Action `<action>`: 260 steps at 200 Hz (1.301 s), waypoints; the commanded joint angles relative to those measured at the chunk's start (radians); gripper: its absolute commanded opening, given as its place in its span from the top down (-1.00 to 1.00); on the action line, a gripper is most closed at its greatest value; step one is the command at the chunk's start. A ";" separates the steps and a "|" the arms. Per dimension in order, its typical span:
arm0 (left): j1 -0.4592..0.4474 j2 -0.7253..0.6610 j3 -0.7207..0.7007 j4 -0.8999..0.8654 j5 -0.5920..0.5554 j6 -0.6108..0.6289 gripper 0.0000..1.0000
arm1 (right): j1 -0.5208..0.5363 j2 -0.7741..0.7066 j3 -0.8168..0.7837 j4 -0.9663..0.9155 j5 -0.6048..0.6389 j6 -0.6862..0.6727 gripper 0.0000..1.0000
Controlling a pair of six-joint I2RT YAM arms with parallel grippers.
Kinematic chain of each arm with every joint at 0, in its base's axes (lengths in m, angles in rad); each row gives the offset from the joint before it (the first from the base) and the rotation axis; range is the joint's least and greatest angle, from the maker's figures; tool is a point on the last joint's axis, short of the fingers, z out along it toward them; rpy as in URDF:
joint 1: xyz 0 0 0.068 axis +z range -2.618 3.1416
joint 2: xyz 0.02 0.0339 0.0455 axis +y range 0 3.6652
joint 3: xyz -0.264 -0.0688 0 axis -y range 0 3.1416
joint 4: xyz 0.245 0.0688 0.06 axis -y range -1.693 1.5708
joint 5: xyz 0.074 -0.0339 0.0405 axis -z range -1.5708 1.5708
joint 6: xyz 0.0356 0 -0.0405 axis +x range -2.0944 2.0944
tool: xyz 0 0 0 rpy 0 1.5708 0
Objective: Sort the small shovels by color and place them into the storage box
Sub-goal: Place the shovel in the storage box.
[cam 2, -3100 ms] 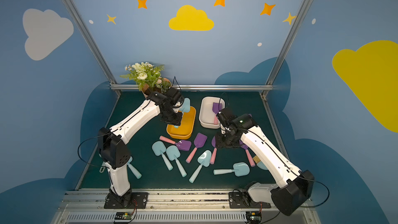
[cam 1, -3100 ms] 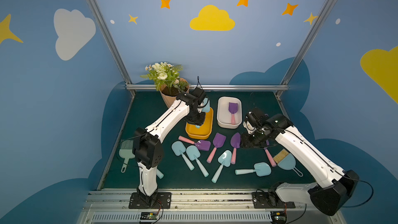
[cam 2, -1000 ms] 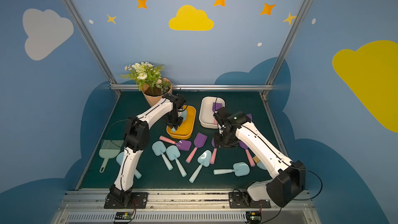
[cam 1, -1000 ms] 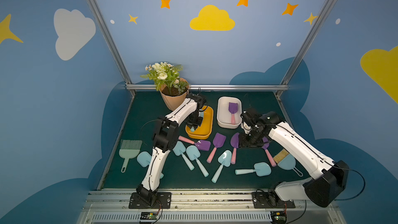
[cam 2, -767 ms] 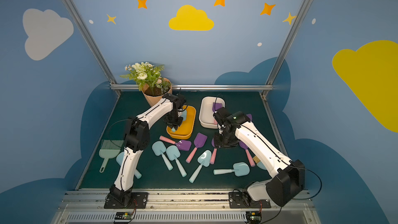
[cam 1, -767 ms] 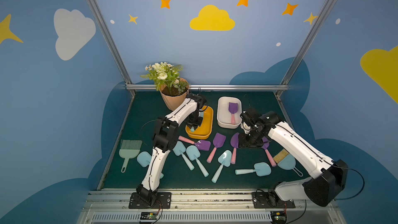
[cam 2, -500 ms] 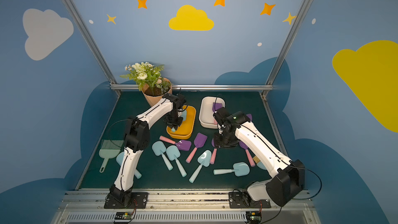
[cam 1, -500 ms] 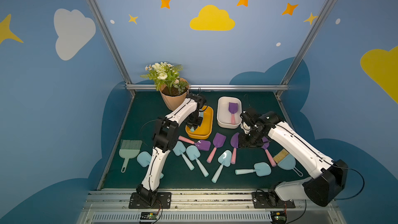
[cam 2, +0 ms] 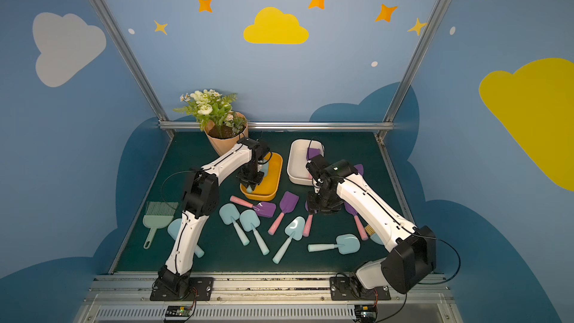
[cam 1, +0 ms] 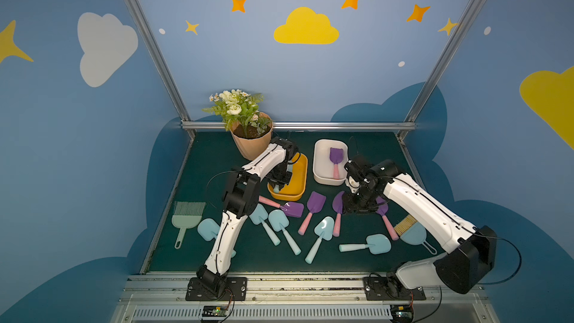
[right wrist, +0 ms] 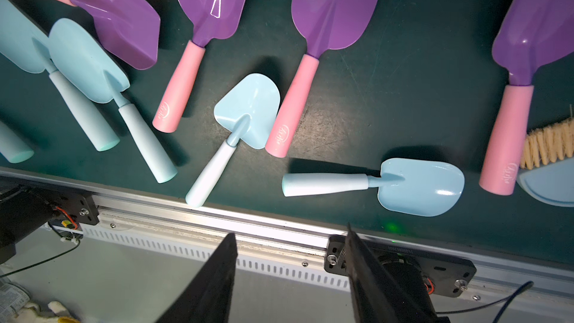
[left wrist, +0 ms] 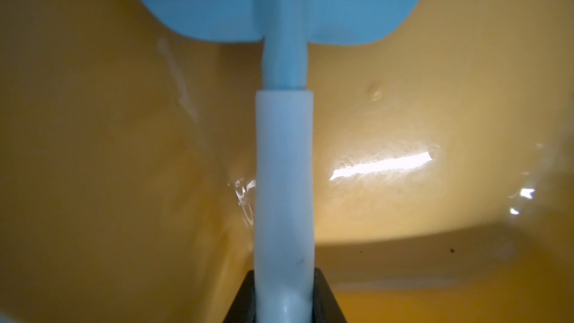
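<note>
So, the left gripper is seen clamped tight on the pale handle of a blue shovel, which is held low inside the yellow box. Only the jaw tips get caught in the left wrist view, and the blade is cut off by the frame edge. Whether it's touching the box floor can't be told. In both top views that shovel is mostly hidden under the gripper.

The right gripper is held over the green mat, jaws partway apart, nothing between them.

One purple shovel is lying in the white box. The others are spread out on the mat, one purple one right by the front of the yellow box. A rounded purple shovel is half covered by the right gripper. A pink-handled shovel is tucked under the right arm, and a pale blue shovel is partly blocked by the left arm. A purple scrap behind the right arm can't really be made out. The tan-bristled brush is partly hidden too.
</note>
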 commanded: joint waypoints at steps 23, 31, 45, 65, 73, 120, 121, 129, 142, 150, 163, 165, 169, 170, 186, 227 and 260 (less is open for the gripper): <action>-0.005 0.012 0.021 -0.033 -0.019 0.008 0.61 | -0.005 0.005 0.007 -0.002 -0.005 -0.010 -0.15; -0.006 0.008 0.022 -0.032 -0.019 0.009 0.56 | -0.003 0.007 0.006 -0.002 -0.005 -0.010 -0.15; -0.005 0.006 0.025 -0.035 -0.018 0.008 0.51 | -0.004 0.003 0.006 -0.002 -0.005 -0.010 -0.14; -0.005 0.004 0.031 -0.037 -0.013 0.008 0.49 | -0.005 0.001 0.003 -0.002 -0.003 -0.010 -0.14; -0.005 0.004 0.035 -0.038 -0.011 0.008 0.48 | -0.005 0.002 0.003 -0.002 -0.004 -0.010 -0.14; -0.014 -0.020 0.070 -0.048 -0.020 0.009 0.42 | -0.006 -0.008 0.004 -0.003 0.003 -0.008 -0.14; -0.015 -0.021 0.070 -0.048 -0.019 0.008 0.42 | -0.005 -0.008 0.004 -0.003 0.003 -0.008 -0.14; -0.016 -0.033 0.079 -0.048 -0.019 0.007 0.40 | -0.006 -0.009 0.005 -0.003 0.004 -0.008 -0.14; -0.024 -0.051 0.094 -0.047 -0.023 0.005 0.36 | -0.006 -0.014 0.004 -0.004 0.007 -0.004 -0.14; -0.030 -0.064 0.104 -0.048 -0.028 0.005 0.34 | -0.006 -0.017 0.005 -0.004 0.008 0.000 -0.14; -0.037 -0.093 0.119 -0.048 -0.031 0.000 0.30 | -0.006 -0.022 0.005 -0.005 0.010 0.008 -0.15; -0.038 -0.097 0.121 -0.047 -0.031 -0.002 0.29 | -0.006 -0.024 0.005 -0.006 0.011 0.010 -0.14; -0.042 -0.108 0.126 -0.048 -0.033 -0.002 0.29 | -0.006 -0.027 0.007 -0.006 0.013 0.013 -0.14; -0.043 -0.110 0.127 -0.047 -0.034 -0.003 0.28 | -0.005 -0.027 0.007 -0.006 0.013 0.015 -0.14; -0.057 -0.156 0.138 -0.048 -0.057 -0.010 0.22 | -0.006 -0.039 0.008 -0.013 0.023 0.032 -0.14; -0.088 -0.304 0.104 -0.058 -0.071 -0.064 0.13 | -0.008 -0.073 0.008 -0.032 0.048 0.084 -0.14; -0.122 -0.436 -0.006 -0.062 -0.084 -0.121 0.10 | -0.012 -0.121 0.001 -0.048 0.080 0.109 -0.14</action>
